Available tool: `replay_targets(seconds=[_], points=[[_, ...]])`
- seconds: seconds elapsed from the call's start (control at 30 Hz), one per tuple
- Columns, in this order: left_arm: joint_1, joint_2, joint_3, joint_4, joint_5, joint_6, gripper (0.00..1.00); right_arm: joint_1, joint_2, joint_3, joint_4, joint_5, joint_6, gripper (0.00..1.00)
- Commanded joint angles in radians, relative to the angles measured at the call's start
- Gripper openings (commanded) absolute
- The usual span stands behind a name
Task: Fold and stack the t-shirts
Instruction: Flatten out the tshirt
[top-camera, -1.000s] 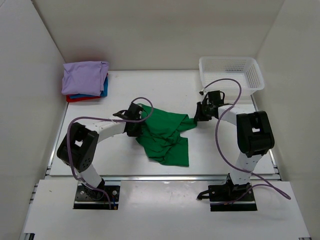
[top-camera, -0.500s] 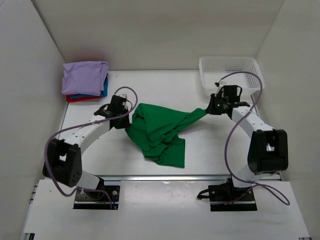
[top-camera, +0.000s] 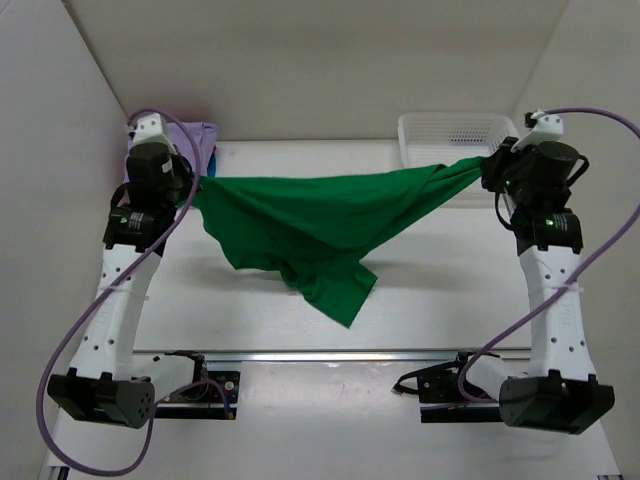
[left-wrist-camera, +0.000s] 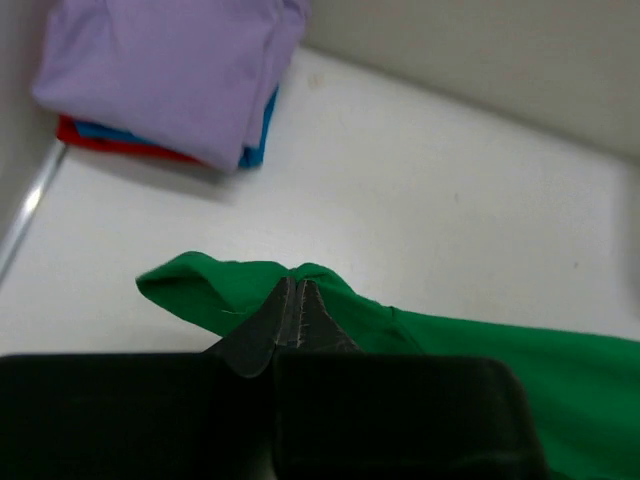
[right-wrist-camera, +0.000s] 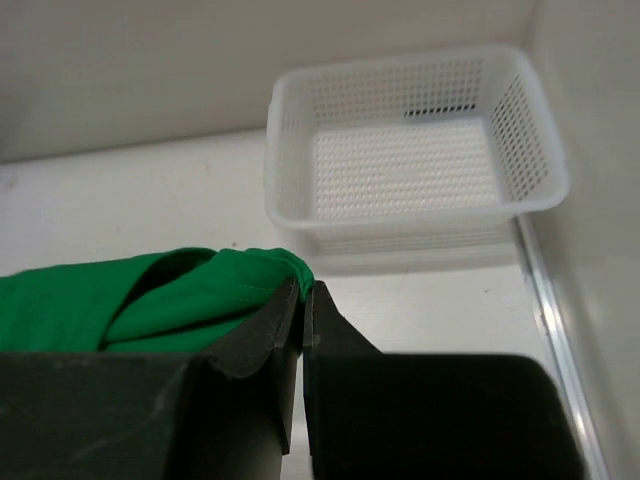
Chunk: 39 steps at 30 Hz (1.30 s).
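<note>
1. Shirt in hand: bright green t-shirt (top-camera: 320, 215), held up over the counter (top-camera: 440, 290) betw. both arms. In top view it spans from abt 9 o'clock to abt 3 o'clock.
2. L pincer (top-camera: 192, 186): clamped tight on a bunched bit of green cloth at the 9–10 o'clock end. Wrist view shows fabric pinched betw. the tips.
3. R pincer (top-camera: 488, 172): likewise closed on a bunched bit at the 2–3 o'clock end, near the white mesh basket (right-wrist-camera: 420, 232).
4. Top edge runs fairly taut. The rest sags in a creased triangle w/ its tip toward 6 o'clock. Can't tell if the tip touches the counter.
5. Folded pile sits at 10–11 o'clock, by the L arm: lavender t-shirt (left-wrist-camera: 170, 70) on top, blue t-shirt (left-wrist-camera: 262, 130) under it, red t-shirt (left-wrist-camera: 100, 140) at the bottom.
6. Handling, my read: light, limp, thin cloth w/ no stiffness. It drapes wherever unsupported and prob. clings and wrinkles when laid down.
7. Grip pts: corners or hem edges work best, w/ both ends kept level so the cloth spreads flat. Bunched pinches like these hide which edge is which.
8. Risk: cloth may slip from a thin pinch under tension, or land twisted and need re-spreading before folding.
</note>
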Motion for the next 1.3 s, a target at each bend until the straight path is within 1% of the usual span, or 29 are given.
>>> replay_targets(seconds=[0.0, 0.07, 0.17, 0.23, 0.37, 0.43, 0.47, 0.53, 0.63, 0.7, 0.77, 0.8, 0.83, 0.87, 0.9, 0.93, 0.97, 1.0, 1.03, 1.07, 1.1, 1.13, 1.17, 1.2, 1.23, 1.27], points=[[0.017, -0.023, 0.154, -0.032, -0.107, 0.057, 0.00, -0.014, -0.049, 0.106, -0.031, 0.045, -0.028, 0.00], [0.008, -0.019, 0.228, -0.055, -0.130, 0.079, 0.00, 0.002, -0.066, 0.143, -0.040, 0.067, -0.039, 0.00], [-0.008, 0.002, 0.402, -0.125, -0.159, 0.112, 0.00, -0.004, -0.083, 0.237, -0.078, 0.061, -0.054, 0.00], [-0.034, -0.006, 0.459, -0.156, -0.179, 0.128, 0.00, -0.014, -0.094, 0.291, -0.101, 0.053, -0.060, 0.00], [-0.097, -0.093, 0.452, -0.142, -0.288, 0.149, 0.00, -0.036, -0.123, 0.363, -0.140, 0.015, -0.066, 0.00], [-0.120, -0.122, 0.456, -0.145, -0.355, 0.174, 0.00, -0.007, -0.158, 0.389, -0.175, 0.016, -0.078, 0.00], [-0.153, -0.133, 0.464, -0.139, -0.381, 0.189, 0.00, 0.022, -0.176, 0.398, -0.198, 0.022, -0.089, 0.00], [-0.185, -0.139, 0.484, -0.135, -0.423, 0.220, 0.00, 0.058, -0.195, 0.404, -0.221, 0.035, -0.092, 0.00], [-0.264, -0.115, 0.544, -0.118, -0.502, 0.272, 0.00, 0.098, -0.212, 0.400, -0.255, 0.035, -0.082, 0.00], [-0.307, -0.061, 0.588, -0.109, -0.516, 0.310, 0.00, 0.105, -0.209, 0.374, -0.265, 0.001, -0.065, 0.00], [-0.315, 0.028, 0.639, -0.089, -0.480, 0.350, 0.00, 0.099, -0.213, 0.290, -0.243, -0.045, -0.043, 0.00], [-0.296, 0.054, 0.650, -0.090, -0.430, 0.350, 0.00, 0.092, -0.215, 0.260, -0.224, -0.069, -0.027, 0.00], [-0.237, 0.249, 0.747, -0.113, -0.286, 0.318, 0.00, 0.084, -0.213, 0.104, -0.176, -0.121, 0.004, 0.00], [-0.188, 0.298, 0.775, -0.124, -0.200, 0.295, 0.00, 0.090, -0.213, 0.067, -0.148, -0.117, 0.016, 0.00], [-0.172, 0.410, 0.855, -0.154, -0.146, 0.260, 0.00, 0.105, -0.209, 0.011, -0.131, -0.103, 0.018, 0.00], [-0.142, 0.459, 0.890, -0.179, -0.071, 0.229, 0.00, 0.114, -0.204, -0.023, -0.124, -0.082, 0.017, 0.00], [-0.129, 0.582, 0.967, -0.184, -0.029, 0.232, 0.00, 0.122, -0.197, -0.087, -0.105, -0.048, 0.026, 0.00], [-0.126, 0.691, 1.031, -0.191, -0.014, 0.225, 0.00, 0.157, -0.184, -0.140, -0.094, -0.019, 0.017, 0.00], [-0.123, 0.786, 1.067, -0.182, -0.006, 0.226, 0.00, 0.165, -0.178, -0.171, -0.091, -0.007, 0.020, 0.00], [-0.115, 0.831, 1.081, -0.178, 0.029, 0.226, 0.00, 0.171, -0.177, -0.226, -0.072, -0.007, 0.027, 0.00], [-0.108, 0.906, 1.101, -0.170, 0.057, 0.214, 0.18, 0.170, -0.167, -0.285, -0.049, -0.013, 0.038, 0.00], [-0.107, 0.988, 1.121, -0.182, 0.062, 0.206, 0.28, 0.174, -0.161, -0.350, -0.028, -0.011, 0.053, 0.00], [-0.103, 1.019, 1.130, -0.188, 0.078, 0.205, 0.47, 0.176, -0.154, -0.373, -0.020, -0.017, 0.063, 0.00], [-0.104, 1.072, 1.147, -0.216, 0.057, 0.191, 0.63, 0.187, -0.155, -0.423, 0.000, -0.013, 0.067, 0.00], [-0.101, 1.103, 1.170, -0.262, 0.048, 0.180, 0.68, 0.206, -0.155, -0.474, 0.033, 0.005, 0.076, 0.00], [-0.095, 1.116, 1.170, -0.298, 0.051, 0.177, 0.78, 0.219, -0.155, -0.496, 0.046, 0.028, 0.084, 0.01]])
